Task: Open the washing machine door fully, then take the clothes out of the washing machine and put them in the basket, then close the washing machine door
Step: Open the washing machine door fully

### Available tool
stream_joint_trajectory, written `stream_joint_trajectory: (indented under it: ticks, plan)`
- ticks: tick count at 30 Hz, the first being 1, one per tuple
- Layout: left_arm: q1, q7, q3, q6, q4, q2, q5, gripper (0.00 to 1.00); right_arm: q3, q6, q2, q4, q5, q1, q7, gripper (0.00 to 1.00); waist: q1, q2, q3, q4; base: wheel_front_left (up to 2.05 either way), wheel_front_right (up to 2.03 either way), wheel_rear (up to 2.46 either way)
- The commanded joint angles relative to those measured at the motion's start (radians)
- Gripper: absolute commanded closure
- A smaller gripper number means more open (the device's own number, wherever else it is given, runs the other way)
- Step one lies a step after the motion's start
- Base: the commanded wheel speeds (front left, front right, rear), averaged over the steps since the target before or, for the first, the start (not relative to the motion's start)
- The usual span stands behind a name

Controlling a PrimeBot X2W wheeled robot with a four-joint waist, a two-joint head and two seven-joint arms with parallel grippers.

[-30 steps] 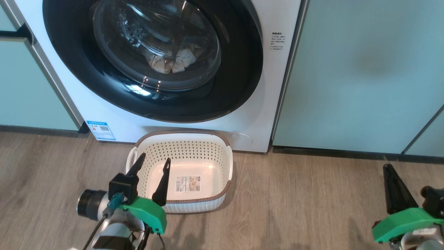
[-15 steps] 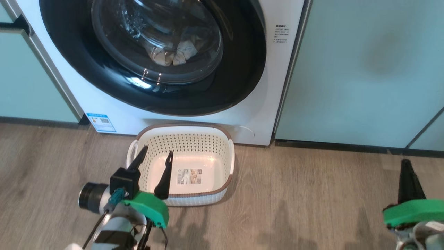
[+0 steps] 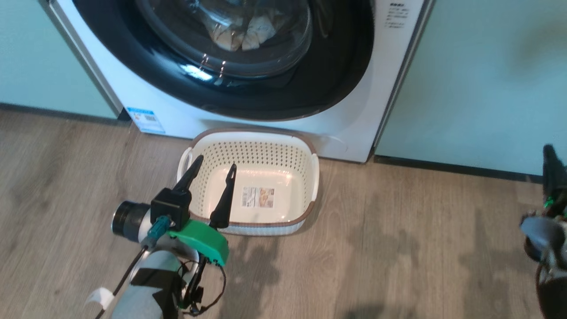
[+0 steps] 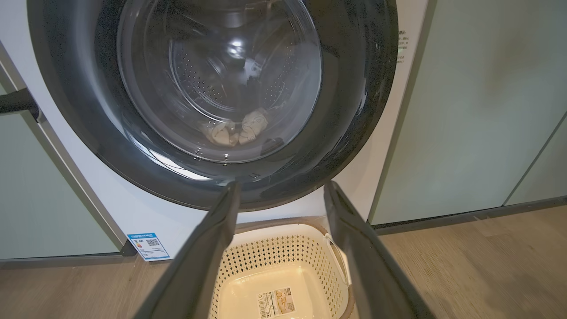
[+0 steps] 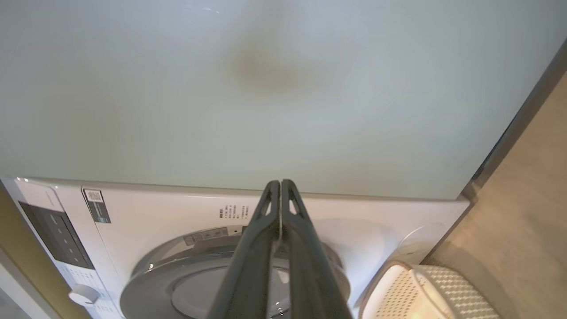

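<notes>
Clothes (image 4: 237, 130) lie behind the washing machine door (image 4: 75, 110), beyond spread left fingers (image 4: 206, 248).

Plank floor, with the basket at its far edge.

From my station I see a grey-brown wood-look floor (image 3: 398, 248) running up to its far edge, where the white washing machine (image 3: 177, 115) stands on it between pale green cabinet panels (image 3: 478, 79), which have a dark plinth strip (image 3: 443, 166) at their foot. The cream basket (image 3: 257, 155), with perforated sides and a brown rim, sits upright on the planks just in front of the machine. Its back rim is close against the machine's base; I cannot tell whether they touch. Soft shadows (image 3: 381, 239) lie on the boards beside the basket, toward the floor's right side.
</notes>
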Motion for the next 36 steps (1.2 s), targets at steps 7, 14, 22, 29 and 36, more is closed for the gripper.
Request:
stream_joint_trajectory:
  ticks: [7, 14, 22, 29, 36]
  plan:
    - [-0.081, -0.01, 0.015, -0.012, -0.047, 0.0, 0.012, 0.0, -0.014, -0.003, -0.011, 0.037, 0.219, -0.197, 0.2, 1.0, -0.0001, 0.0, 0.081, 0.047, 0.0, 0.0, 0.0]
    - [-0.114, -0.01, 0.0, -0.015, -0.057, -0.007, 0.011, 0.0, 0.026, -0.003, -0.026, 0.083, 0.279, -0.312, 0.358, 1.0, -0.0001, 0.0, 0.135, 0.078, 0.0, 0.0, 0.0]
    - [-0.147, -0.01, -0.02, -0.014, -0.065, -0.014, 0.004, 0.0, 0.082, -0.003, -0.034, 0.125, 0.291, -0.46, 0.463, 1.0, -0.0001, 0.0, 0.191, 0.112, 0.0, 0.0, 0.0]
    - [-0.165, -0.01, -0.041, -0.014, -0.067, -0.018, -0.001, 0.0, 0.133, -0.003, -0.015, 0.163, 0.278, -0.589, 0.475, 1.0, -0.0001, 0.0, 0.221, 0.136, 0.0, 0.0, 0.0]
    - [-0.183, -0.01, -0.066, -0.013, -0.069, -0.02, -0.012, 0.0, 0.16, -0.003, -0.014, 0.241, 0.254, -0.713, 0.474, 1.0, -0.0001, 0.0, 0.243, 0.162, 0.0, 0.0, 0.0]
